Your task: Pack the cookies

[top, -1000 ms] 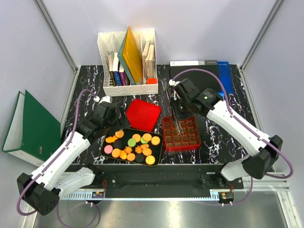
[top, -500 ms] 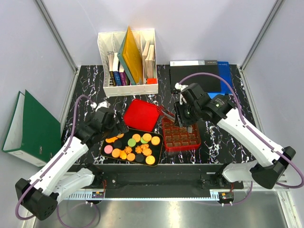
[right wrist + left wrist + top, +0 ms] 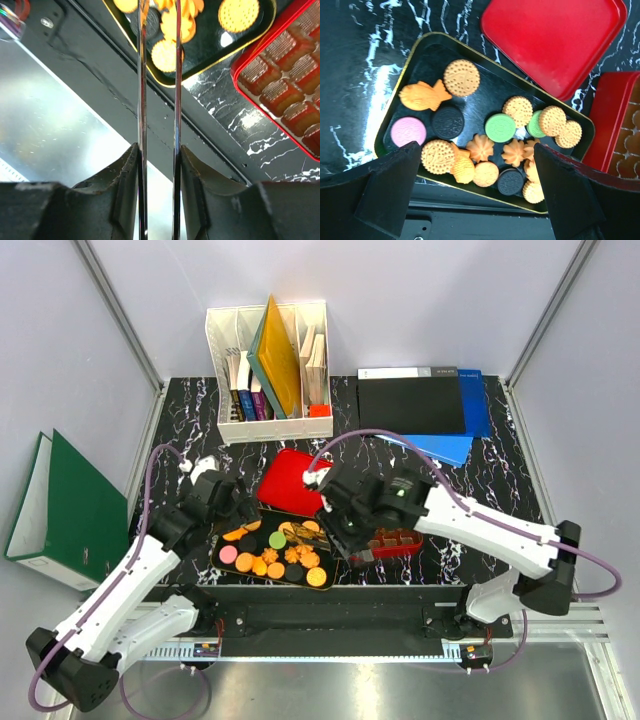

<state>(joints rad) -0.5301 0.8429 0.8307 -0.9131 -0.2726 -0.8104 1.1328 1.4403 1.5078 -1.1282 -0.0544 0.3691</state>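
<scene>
Your right arm point(image 3: 470, 520) lies across the red tin point(image 3: 398, 540), its tongs point(image 3: 141, 100) over the tray's point(image 3: 216, 550) right part. The left half's open under your left hand point(image 3: 476, 150), with the red lid point(image 3: 295, 480) just behind.

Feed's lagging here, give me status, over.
Left claw open over the cookies. Right claw shut on tongs, tips above the tray. Nothing seen blocking.

One black tray point(image 3: 427, 62), gold-rimmed, on dark marbled tabletop point(image 3: 355, 50), holding the cookies point(image 3: 480, 146): orange rounds, flowers and one fish shape point(image 3: 424, 95), two green, two black, one pink point(image 3: 408, 131) at 9 o'clock. Red lid point(image 3: 552, 42) at 1 o'clock. Red tin point(image 3: 615, 125) at 3 o'clock. Left gripper point(image 3: 476, 165) fingers spread wide at 7 and 5 o'clock.
</scene>
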